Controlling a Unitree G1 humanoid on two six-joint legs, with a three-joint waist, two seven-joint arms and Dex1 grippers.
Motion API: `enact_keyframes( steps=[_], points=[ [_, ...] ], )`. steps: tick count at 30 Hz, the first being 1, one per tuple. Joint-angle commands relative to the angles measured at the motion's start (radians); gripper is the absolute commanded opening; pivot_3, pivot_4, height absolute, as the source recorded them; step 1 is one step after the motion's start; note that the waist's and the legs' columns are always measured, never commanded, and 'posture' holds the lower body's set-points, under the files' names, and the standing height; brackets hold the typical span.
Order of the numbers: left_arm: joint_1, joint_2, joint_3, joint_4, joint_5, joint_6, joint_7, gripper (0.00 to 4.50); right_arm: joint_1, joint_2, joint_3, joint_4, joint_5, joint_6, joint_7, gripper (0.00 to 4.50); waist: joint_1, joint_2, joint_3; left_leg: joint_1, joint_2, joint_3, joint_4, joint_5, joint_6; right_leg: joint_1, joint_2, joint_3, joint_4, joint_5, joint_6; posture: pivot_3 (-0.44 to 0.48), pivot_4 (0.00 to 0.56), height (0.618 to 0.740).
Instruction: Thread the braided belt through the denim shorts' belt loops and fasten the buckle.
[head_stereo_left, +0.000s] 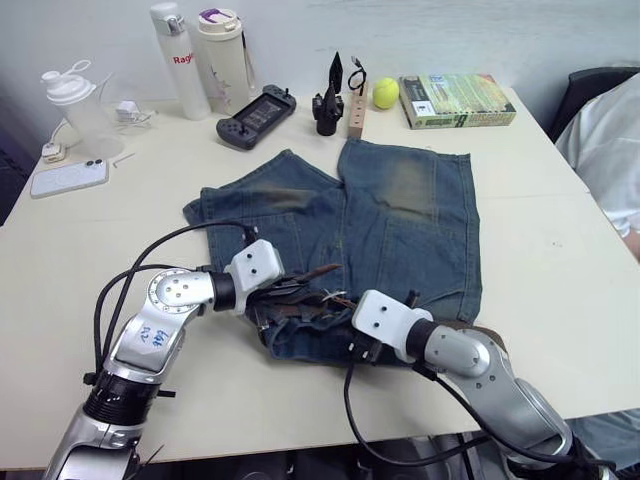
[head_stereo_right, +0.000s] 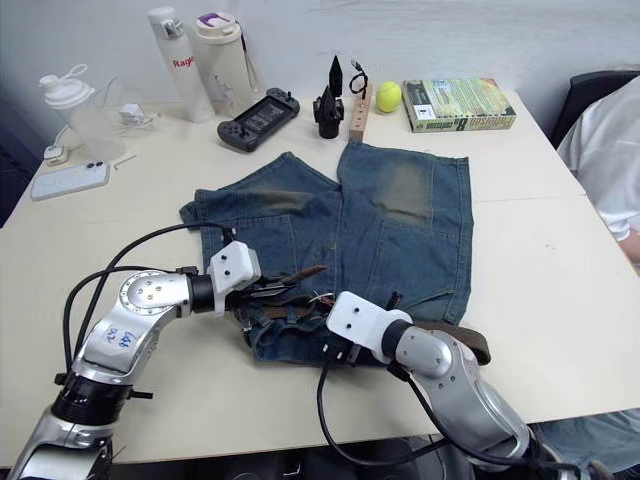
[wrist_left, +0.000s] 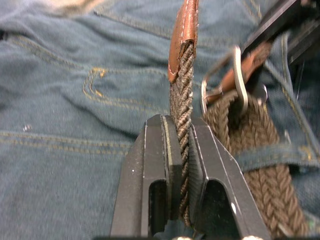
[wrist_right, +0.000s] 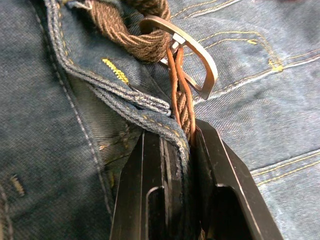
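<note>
The denim shorts (head_stereo_left: 400, 220) lie flat on the table with the waistband toward me. The braided belt (wrist_left: 182, 100) runs along that waistband, and its far end (head_stereo_right: 465, 338) pokes out behind my right arm. My left gripper (wrist_left: 182, 131) is shut on the braid just below the tan tip (wrist_left: 184, 30), which sticks up above the denim. The silver buckle (wrist_right: 200, 55) lies just ahead of my right gripper (wrist_right: 182, 137), which is shut on the belt's leather end along with a fold of waistband (wrist_right: 125, 100). A belt loop (wrist_left: 272, 156) crosses the braid beside the buckle (wrist_left: 239, 80).
Along the table's far edge stand two bottles (head_stereo_left: 178, 60), a shaker cup (head_stereo_left: 75, 100), a phone (head_stereo_left: 68, 178), a game controller (head_stereo_left: 256, 116), a wooden block (head_stereo_left: 356, 112), a tennis ball (head_stereo_left: 386, 93) and a book (head_stereo_left: 457, 100). A person in white (head_stereo_left: 610, 150) sits at the right.
</note>
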Motion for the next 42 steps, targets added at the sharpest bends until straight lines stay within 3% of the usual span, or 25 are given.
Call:
enact_keyframes(
  steps=[1, 10, 23, 30, 42],
  points=[
    [0.015, 0.039, -0.011, -0.042, 0.015, 0.013, -0.015, 0.18, -0.031, -0.011, 0.001, -0.019, -0.042, -0.032, -0.021, 0.09, 0.0, 0.0, 0.0, 0.0, 0.0, 0.0, 0.0, 0.0, 0.0, 0.0, 0.0, 0.0, 0.0, 0.0, 0.0, 0.0, 0.15, 0.717],
    [0.025, 0.1, -0.048, -0.053, 0.032, 0.04, -0.044, 0.18, -0.08, -0.068, 0.037, 0.047, -0.1, -0.181, 0.017, 0.09, -0.001, 0.0, 0.0, 0.0, 0.0, 0.0, 0.0, 0.0, 0.0, 0.0, 0.0, 0.0, 0.0, 0.0, 0.0, 0.0, 0.15, 0.717],
    [-0.004, 0.115, -0.064, -0.043, 0.027, 0.014, -0.102, 0.18, -0.166, -0.177, 0.024, 0.203, -0.128, -0.591, 0.148, 0.09, -0.004, 0.0, 0.0, 0.0, 0.0, 0.001, 0.002, 0.0, 0.0, 0.0, 0.0, 0.0, 0.001, 0.0, 0.0, 0.0, 0.15, 0.717],
    [-0.03, 0.111, -0.087, -0.014, 0.044, -0.022, -0.129, 0.18, -0.229, -0.155, 0.016, 0.284, -0.13, -0.719, 0.2, 0.09, -0.01, 0.0, 0.0, 0.0, 0.0, 0.001, 0.004, 0.0, 0.0, 0.0, 0.001, 0.001, 0.002, 0.0, 0.0, 0.0, 0.15, 0.717],
    [-0.077, -0.013, -0.131, 0.036, 0.084, -0.042, -0.085, 0.18, -0.2, -0.071, 0.001, 0.27, -0.155, -0.701, 0.233, 0.09, -0.007, 0.0, 0.0, -0.001, 0.0, 0.001, 0.01, -0.001, 0.001, 0.0, 0.0, 0.001, 0.007, 0.0, 0.0, 0.0, 0.15, 0.717]
  ],
)
